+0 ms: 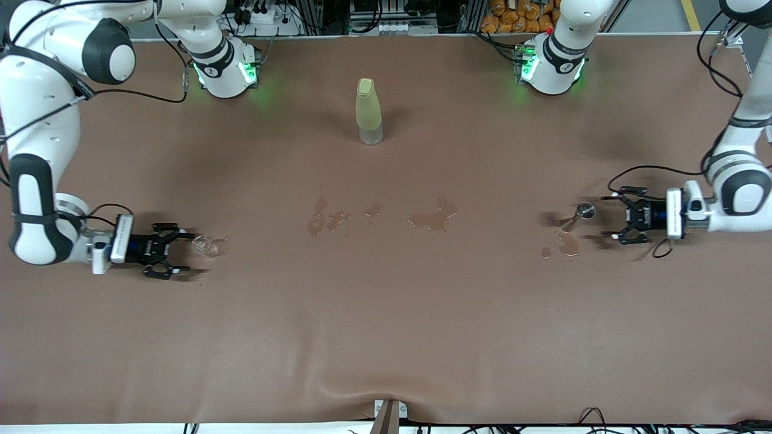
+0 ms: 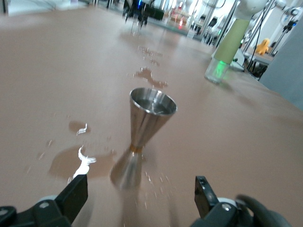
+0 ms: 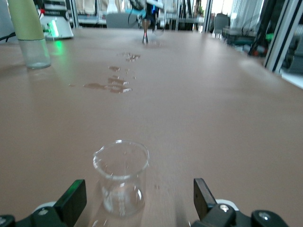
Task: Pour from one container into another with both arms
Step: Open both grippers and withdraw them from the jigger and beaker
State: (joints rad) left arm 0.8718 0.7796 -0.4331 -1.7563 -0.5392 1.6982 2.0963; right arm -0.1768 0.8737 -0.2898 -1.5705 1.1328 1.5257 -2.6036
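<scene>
The tiny clear glass cup (image 1: 205, 245) (image 3: 120, 177) stands upright on the brown table at the right arm's end. My right gripper (image 1: 184, 251) (image 3: 137, 196) is low at the table just short of it, open, its fingers wide apart and touching nothing. At the left arm's end the grey shiny stemmed cup (image 1: 582, 212) (image 2: 142, 137) stands upright beside a wet patch. My left gripper (image 1: 610, 216) (image 2: 140, 191) is level with it and a little back from it, open and holding nothing.
A tall yellow-green bottle (image 1: 368, 111) (image 2: 226, 47) (image 3: 28, 30) stands mid-table toward the robots' bases. Spilled puddles (image 1: 434, 217) lie across the table's middle, and another puddle (image 1: 567, 242) sits by the stemmed cup, nearer the front camera.
</scene>
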